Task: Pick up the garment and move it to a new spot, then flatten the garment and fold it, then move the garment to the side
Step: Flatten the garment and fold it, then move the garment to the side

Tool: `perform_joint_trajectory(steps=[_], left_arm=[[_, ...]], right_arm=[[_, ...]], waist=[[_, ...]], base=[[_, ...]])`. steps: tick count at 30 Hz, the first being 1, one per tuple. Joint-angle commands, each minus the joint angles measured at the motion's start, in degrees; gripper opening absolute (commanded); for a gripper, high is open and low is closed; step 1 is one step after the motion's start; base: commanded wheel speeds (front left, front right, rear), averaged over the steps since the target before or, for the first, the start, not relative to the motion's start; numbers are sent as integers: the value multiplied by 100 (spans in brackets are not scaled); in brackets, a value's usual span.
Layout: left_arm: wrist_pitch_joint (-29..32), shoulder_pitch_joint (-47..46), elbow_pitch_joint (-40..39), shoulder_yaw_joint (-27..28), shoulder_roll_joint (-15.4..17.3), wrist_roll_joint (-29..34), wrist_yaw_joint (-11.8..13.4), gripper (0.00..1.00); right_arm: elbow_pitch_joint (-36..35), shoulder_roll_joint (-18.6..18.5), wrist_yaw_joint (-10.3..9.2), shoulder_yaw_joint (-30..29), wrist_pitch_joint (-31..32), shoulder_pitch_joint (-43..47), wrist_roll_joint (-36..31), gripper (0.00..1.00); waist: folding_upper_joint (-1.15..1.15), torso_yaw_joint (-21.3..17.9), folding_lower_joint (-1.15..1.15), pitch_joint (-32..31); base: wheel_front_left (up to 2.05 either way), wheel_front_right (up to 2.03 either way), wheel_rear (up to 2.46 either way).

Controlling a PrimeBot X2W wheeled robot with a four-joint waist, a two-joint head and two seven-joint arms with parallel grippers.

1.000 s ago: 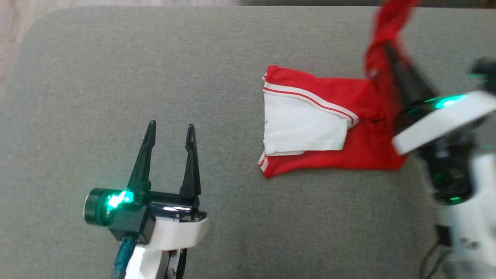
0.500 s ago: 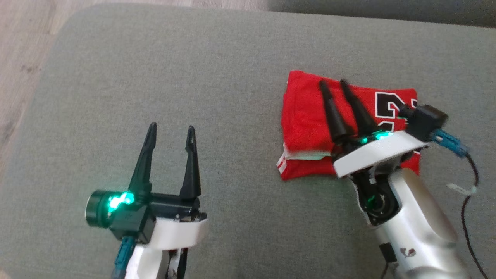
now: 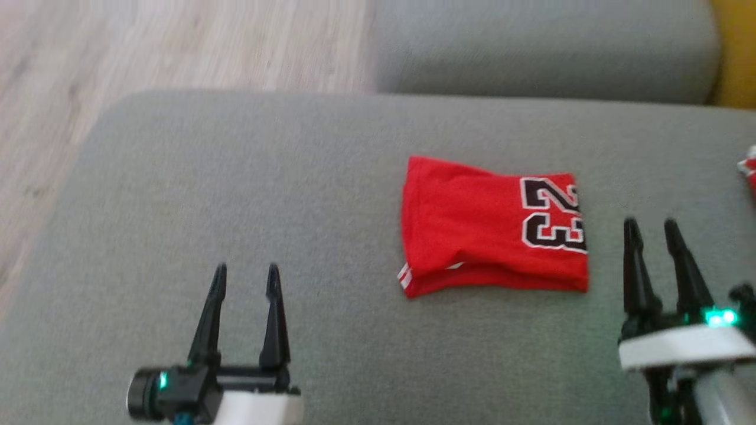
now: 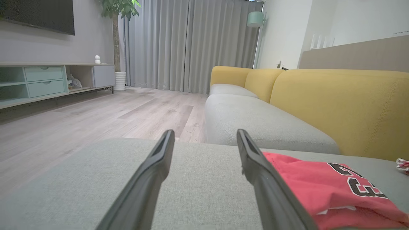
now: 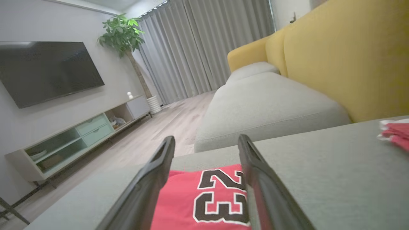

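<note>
**Garment.** The red garment lies folded into a flat rectangle on the grey sofa cushion, right of centre. A black "23" with white outline faces up on its right part. White striped trim shows at its near-left corner, where a lower layer sticks out from under the top fold.

**Left claw.** The left claw sits at the near left, well apart from the garment. Its two fingers are spread with a clear gap between them and grip nothing.

**Right claw.** The right claw sits at the near right, just beside the garment's near-right corner and not touching it. Its fingers are parted and empty. In the right wrist view the numbered part of the garment lies beyond and between the fingers.

**Surroundings.** A second red-and-white cloth lies at the far right edge of the cushion. The wood floor is at the far left.
</note>
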Motion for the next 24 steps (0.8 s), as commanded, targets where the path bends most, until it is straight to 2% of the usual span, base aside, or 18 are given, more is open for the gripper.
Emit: perform_joint_trajectory(steps=[1,10,24], left_arm=[[-29,11,-153,248,-20,-7,-13,100],[-29,616,71,399,-20,209,-253,100],[-29,763,179,602,-20,293,-251,100]], right_arm=[[-395,82,-4,-33,-74,99,-270,100],[-467,423,-4,-39,-76,1024,-1537,100],[-376,673,-4,-182,-77,1268,-2064,100]], waist=[[0,-193,1,-318],[0,-378,1,-731],[0,-397,1,-889]], base=[[0,0,0],[0,0,0],[0,0,0]])
